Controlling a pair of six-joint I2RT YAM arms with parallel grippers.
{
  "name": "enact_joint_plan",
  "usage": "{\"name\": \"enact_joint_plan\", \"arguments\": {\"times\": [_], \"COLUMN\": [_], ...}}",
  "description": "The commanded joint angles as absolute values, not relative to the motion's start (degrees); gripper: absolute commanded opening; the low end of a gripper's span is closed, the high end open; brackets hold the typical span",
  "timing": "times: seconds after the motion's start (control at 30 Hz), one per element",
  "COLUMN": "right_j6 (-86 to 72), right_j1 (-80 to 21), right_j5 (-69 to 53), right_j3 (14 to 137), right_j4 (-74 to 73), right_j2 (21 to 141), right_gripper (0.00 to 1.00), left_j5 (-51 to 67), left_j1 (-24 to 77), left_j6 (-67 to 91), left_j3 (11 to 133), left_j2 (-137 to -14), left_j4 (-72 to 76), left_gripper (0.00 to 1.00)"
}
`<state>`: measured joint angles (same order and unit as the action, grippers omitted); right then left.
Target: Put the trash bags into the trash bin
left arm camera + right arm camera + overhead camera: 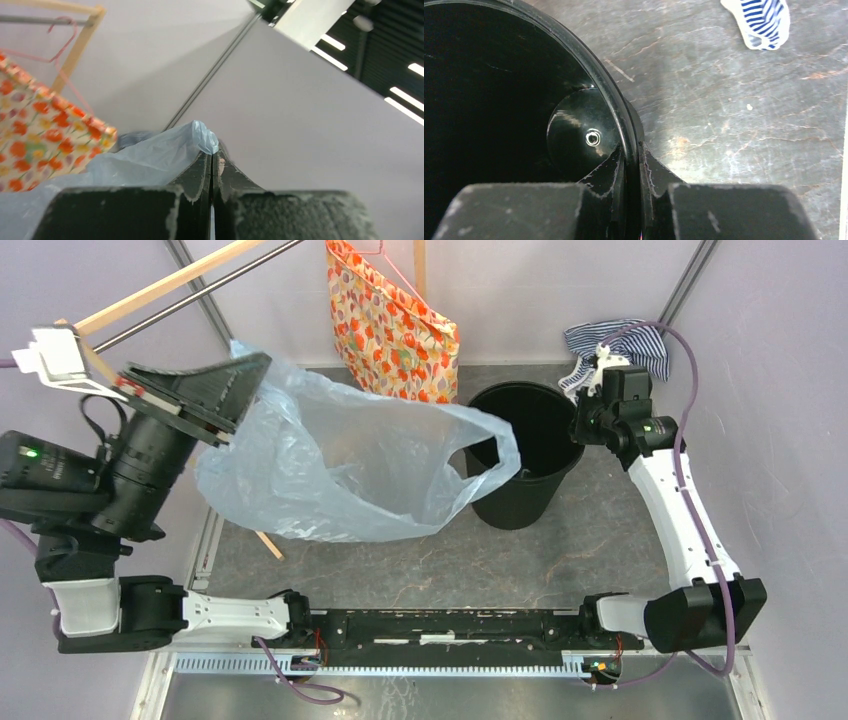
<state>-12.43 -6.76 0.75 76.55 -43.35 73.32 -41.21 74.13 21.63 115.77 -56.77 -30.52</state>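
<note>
Grey table (420,562); crinkly pale-blue bag (340,475)

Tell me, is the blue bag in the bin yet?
Not in. The bag hangs spread out from the left gripper, beside the bin; only one handle reaches over its rim.

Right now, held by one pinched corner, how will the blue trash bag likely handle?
Probably floppy: the trash bag sags and billows from the left tool. Likely light; its draped handle loop may snag the trash bin rim.
</note>
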Motion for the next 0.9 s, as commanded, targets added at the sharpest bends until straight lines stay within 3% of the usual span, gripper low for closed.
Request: {"name": "enact_joint_plan", "arguments": {"times": [0.0,0.5,0.57,0.73,0.87], "right_j6": [-10.7,-15.0,-15.2,-15.2,-14.9], "right_j1": [-10.5,-22.7,-22.7,-22.7,-22.8], "right_j5": [-3.2,-6.2,-6.2,-4.5,-1.4], "right_j3": [74.8,67.8,67.7,69.6,74.0], "right_j4": [-43.7,-38.6,-38.3,-39.6,-42.4], "right_j2": [70.9,68.4,67.9,66.0,64.2], "right_gripper": [0.00,0.00,0.07,0.41,0.55], "left_j5": [-33.9,-25.1,-24.7,-24.0,-23.4], "left_j1": [74.3,74.3,74.3,74.3,74.3], "left_j6": [15.7,15.7,15.9,16.6,16.7], "left_j3": [120.3,129.3,129.7,130.2,130.6], "left_j2": [-62.7,-78.0,-79.3,-81.6,-82.6], "left_j4": [-18.9,-1.6,-0.3,3.1,4.6], "left_gripper": [0.02,0.02,0.02,0.02,0.02]}}
